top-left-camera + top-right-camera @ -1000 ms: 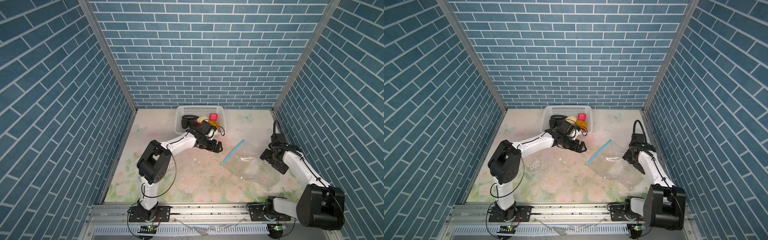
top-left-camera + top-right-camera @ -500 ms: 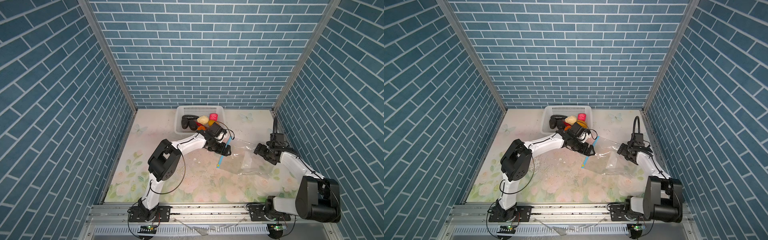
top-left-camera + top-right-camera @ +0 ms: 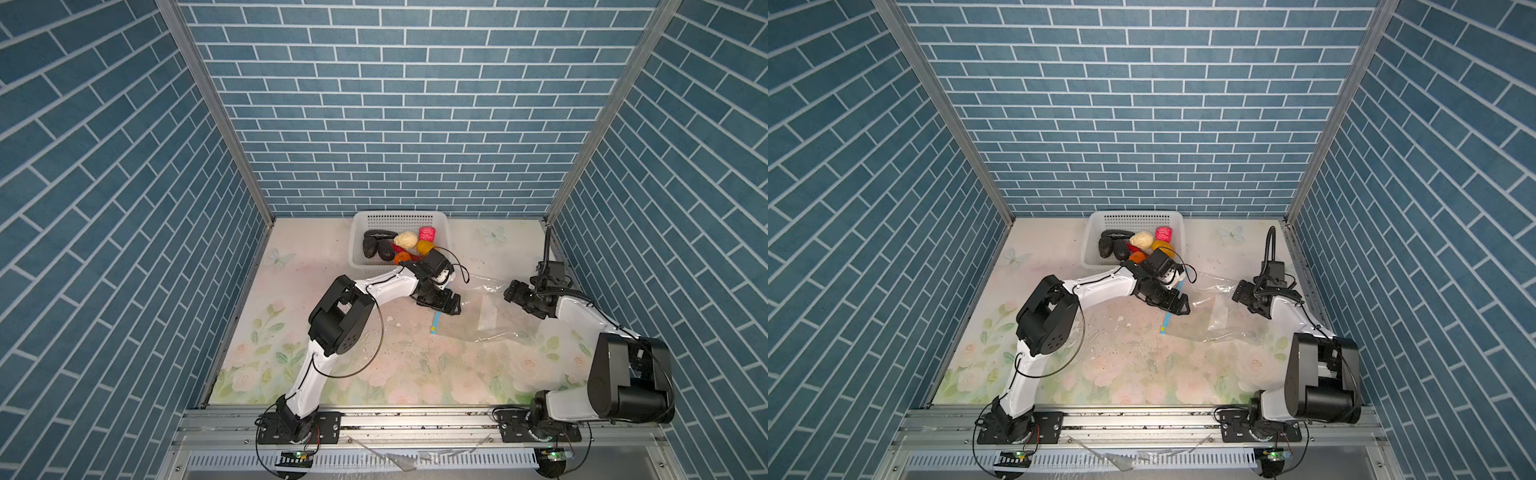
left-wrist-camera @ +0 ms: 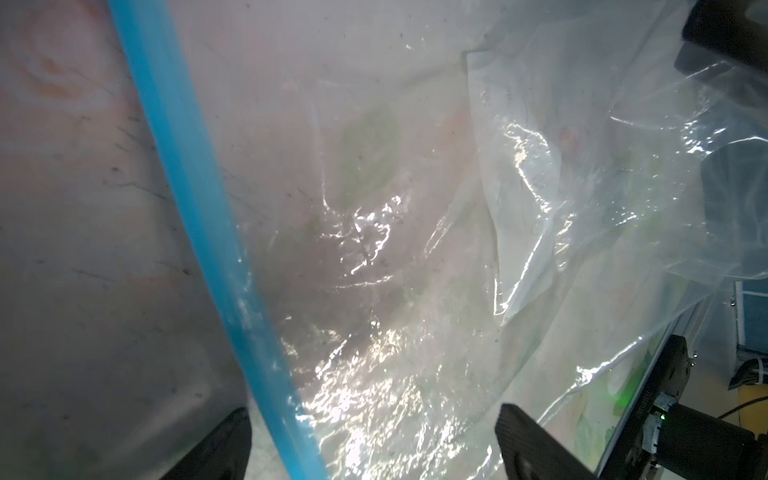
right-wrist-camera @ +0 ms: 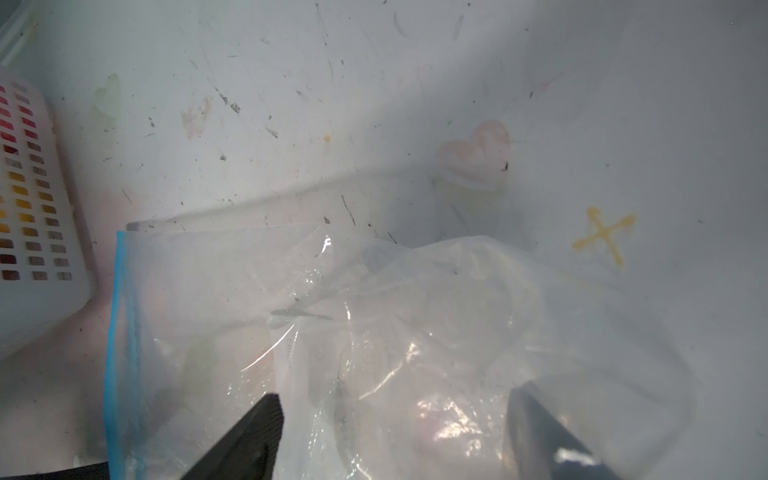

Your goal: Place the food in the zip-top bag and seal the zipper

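Note:
The food (image 3: 405,239) (image 3: 1141,240) lies in the white basket (image 3: 444,232) (image 3: 1094,232) at the back: black lumps, a cream piece, a pink one, orange ones and a red chilli. The zip-top bag (image 3: 488,318) (image 3: 1219,320) lies flat and holds no food. Its zipper (image 3: 436,323) (image 4: 195,208) (image 5: 120,332) faces left. My left gripper (image 3: 451,306) (image 4: 374,436) is open, low over the zipper edge, with the strip between its fingers. My right gripper (image 3: 513,293) (image 5: 395,432) is open over the bag's far right part; plastic veils one finger (image 5: 540,428).
The basket (image 5: 29,208) stands just behind the left wrist. The metal frame and brick walls close in the back and both sides. A yellow cross mark (image 5: 602,237) sits on the mat right of the bag. A white label (image 4: 515,208) shows on the bag.
My left gripper has swung from beside the basket forward and right onto the bag's zipper edge. The bag has turned so the zipper runs more front to back. My right gripper has moved back and left.

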Controlling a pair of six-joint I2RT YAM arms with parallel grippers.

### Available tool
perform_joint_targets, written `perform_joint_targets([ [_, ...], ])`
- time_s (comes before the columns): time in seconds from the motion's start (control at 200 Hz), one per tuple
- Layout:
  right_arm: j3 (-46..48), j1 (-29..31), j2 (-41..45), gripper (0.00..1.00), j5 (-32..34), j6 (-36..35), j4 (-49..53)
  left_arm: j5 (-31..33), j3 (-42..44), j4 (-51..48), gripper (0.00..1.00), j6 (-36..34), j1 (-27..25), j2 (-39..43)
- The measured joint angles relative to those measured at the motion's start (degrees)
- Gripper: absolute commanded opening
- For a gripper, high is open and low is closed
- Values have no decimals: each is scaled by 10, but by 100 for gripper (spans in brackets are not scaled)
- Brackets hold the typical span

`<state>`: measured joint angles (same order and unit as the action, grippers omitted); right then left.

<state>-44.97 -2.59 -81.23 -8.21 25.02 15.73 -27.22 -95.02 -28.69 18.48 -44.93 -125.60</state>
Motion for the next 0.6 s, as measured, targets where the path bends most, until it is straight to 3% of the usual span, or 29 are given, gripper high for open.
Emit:
perform_joint_targets([
  [0.28, -11, 0, 0, 85, 0, 0, 0, -46, -26, -8, 68, 1, -1, -12],
  [0.6, -31, 0, 0, 85, 13, 0, 24, -87, 30, 16, 57, 13, -17, -8],
])
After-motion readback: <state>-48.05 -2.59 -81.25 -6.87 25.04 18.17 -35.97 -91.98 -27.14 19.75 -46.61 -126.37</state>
